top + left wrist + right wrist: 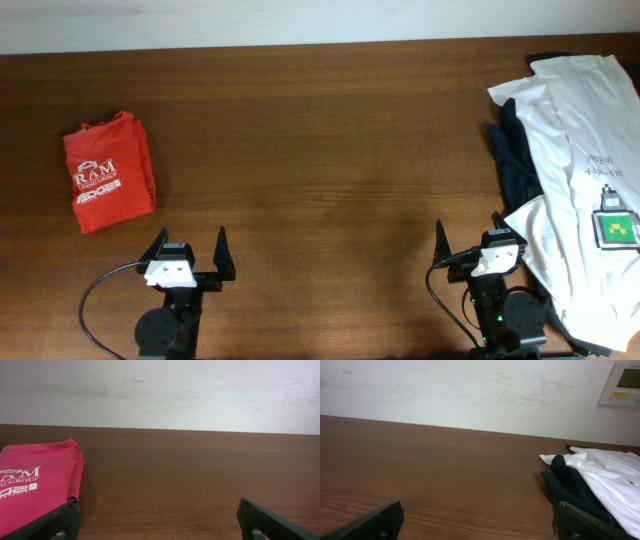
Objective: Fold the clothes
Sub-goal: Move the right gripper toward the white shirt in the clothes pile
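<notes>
A folded red T-shirt (109, 171) with white lettering lies at the left of the table; it also shows in the left wrist view (35, 482). A white T-shirt (585, 170) with dark lettering and a green square print lies unfolded in a heap at the right edge, over a navy garment (515, 165). Both show in the right wrist view, the white T-shirt (610, 472) over the navy garment (572, 487). My left gripper (190, 250) is open and empty at the front edge. My right gripper (468, 238) is open and empty, just left of the heap.
The brown wooden table (320, 150) stretches between the red shirt and the heap. A pale wall (160, 390) stands behind the table's far edge. A white wall panel (625, 382) with a small display hangs at the far right.
</notes>
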Available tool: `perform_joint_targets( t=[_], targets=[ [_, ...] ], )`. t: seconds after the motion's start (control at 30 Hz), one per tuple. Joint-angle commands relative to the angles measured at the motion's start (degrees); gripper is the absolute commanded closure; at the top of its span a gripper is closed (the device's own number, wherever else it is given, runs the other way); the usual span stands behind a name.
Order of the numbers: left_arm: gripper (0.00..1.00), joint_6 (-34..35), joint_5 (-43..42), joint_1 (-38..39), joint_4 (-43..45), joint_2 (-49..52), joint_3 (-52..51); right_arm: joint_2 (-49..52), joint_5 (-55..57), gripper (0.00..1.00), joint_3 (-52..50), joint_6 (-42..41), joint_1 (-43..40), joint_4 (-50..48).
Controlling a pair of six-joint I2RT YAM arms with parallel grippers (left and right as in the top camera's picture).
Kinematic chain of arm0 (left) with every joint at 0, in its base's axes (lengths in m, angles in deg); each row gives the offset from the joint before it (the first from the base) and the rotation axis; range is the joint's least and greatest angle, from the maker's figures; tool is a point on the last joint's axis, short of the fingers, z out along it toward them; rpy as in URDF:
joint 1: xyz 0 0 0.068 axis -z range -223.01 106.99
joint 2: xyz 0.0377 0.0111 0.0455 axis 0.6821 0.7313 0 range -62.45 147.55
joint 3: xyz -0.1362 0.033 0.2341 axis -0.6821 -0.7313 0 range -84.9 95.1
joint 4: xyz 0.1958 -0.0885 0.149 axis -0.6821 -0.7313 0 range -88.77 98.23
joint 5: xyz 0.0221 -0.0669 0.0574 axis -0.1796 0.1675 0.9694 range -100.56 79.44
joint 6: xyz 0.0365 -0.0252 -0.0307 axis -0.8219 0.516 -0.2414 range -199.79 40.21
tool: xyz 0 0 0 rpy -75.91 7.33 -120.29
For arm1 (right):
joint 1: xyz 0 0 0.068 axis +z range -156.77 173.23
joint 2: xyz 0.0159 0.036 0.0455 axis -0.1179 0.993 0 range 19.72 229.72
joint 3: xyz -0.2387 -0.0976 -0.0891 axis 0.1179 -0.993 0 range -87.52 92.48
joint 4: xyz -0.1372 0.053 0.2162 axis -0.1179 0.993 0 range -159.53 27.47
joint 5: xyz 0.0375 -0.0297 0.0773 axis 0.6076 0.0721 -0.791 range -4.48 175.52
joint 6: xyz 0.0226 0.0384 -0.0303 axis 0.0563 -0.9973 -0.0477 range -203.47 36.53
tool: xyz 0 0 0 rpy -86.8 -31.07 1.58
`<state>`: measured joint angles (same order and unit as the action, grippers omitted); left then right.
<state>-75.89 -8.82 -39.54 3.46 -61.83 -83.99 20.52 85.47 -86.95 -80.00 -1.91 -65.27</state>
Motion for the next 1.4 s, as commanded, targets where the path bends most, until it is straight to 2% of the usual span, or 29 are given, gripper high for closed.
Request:
perform_joint_targets(
  t=[0.0, 0.87, 1.07, 1.23, 1.37],
  targets=[
    [0.01, -1.11, -0.63, -0.24, 0.0, -0.33, -0.39, -0.55, -0.31, 0.01, -0.26, 0.17, -0.02, 0.31],
    [0.01, -1.11, -0.63, -0.24, 0.02, -0.33, -0.39, -0.55, -0.37, 0.01, -0.26, 0.15, -0.02, 0.28],
    [0.01, -0.66, -0.46, -0.24, -0.13, 1.09, -0.2, -0.48, -4.22, 0.01, 0.09, -1.4, -0.02, 0.0],
    [0.01, -0.66, -0.63, -0.24, -6.16, 4.9, 5.22, 2.49, -3.76, 0.01, 6.78, -3.08, -0.02, 7.82],
    [0.01, -0.44, -0.63, -0.24, -7.98, 14.45, 13.33, 11.1, -3.82, 0.01, 16.35, -3.08, -0.02, 14.47]
  ],
)
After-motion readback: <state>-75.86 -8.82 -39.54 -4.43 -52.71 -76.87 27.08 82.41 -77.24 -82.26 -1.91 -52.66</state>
